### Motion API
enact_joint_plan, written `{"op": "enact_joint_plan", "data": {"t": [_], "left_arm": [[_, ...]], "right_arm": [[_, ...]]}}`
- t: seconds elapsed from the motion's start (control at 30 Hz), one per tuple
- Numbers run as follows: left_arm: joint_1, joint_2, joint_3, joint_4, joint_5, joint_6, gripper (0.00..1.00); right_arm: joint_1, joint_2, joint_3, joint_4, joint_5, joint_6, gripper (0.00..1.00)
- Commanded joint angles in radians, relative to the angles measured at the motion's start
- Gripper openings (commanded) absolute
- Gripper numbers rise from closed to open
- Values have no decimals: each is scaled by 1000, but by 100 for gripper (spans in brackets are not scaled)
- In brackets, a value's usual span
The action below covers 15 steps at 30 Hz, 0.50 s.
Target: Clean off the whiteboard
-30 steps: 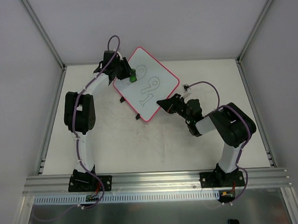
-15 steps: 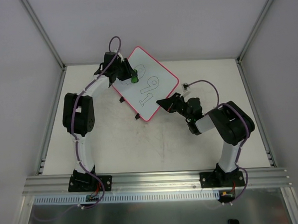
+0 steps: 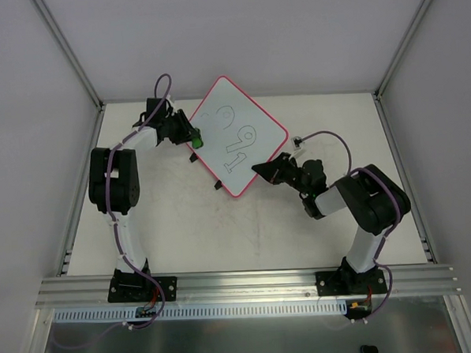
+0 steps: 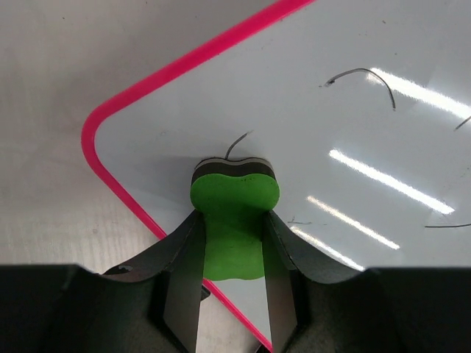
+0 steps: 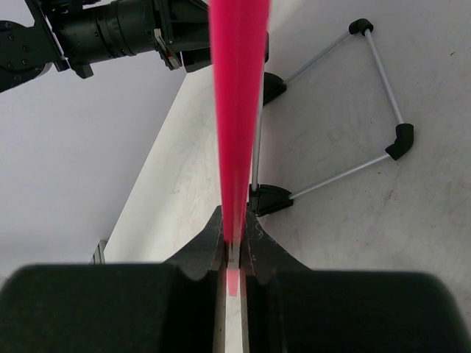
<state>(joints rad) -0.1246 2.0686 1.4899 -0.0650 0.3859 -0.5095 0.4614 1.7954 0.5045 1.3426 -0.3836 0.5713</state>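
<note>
Left gripper (image 4: 232,220) clamped tight on the green eraser (image 4: 234,198) at the whiteboard (image 3: 256,116) corner, right gripper (image 5: 234,243) pinched shut on its pink edge, outlined 9 and 1 readable.

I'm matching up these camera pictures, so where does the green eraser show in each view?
Top external: green eraser left of centre, at the left corner of the whiteboard.
Left wrist: lower centre, by the board's corner.
Right wrist: not in it.
Shared landmark: the pink rim, in all three.
</note>
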Motion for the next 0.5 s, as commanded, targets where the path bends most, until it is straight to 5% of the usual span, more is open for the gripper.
{"op": "enact_joint_plan", "data": {"t": [0.0, 0.27, 0.47], "left_arm": [[11, -15, -20, -45, -25, 28, 0], [19, 2, 35, -36, 37, 51, 0], [-87, -39, 15, -19, -24, 75, 0]], "right_arm": [[-1, -48, -47, 188, -133, -77, 0], [-4, -34, -43, 188, -164, -76, 0], [-3, -11, -21, 188, -178, -71, 0]]}}
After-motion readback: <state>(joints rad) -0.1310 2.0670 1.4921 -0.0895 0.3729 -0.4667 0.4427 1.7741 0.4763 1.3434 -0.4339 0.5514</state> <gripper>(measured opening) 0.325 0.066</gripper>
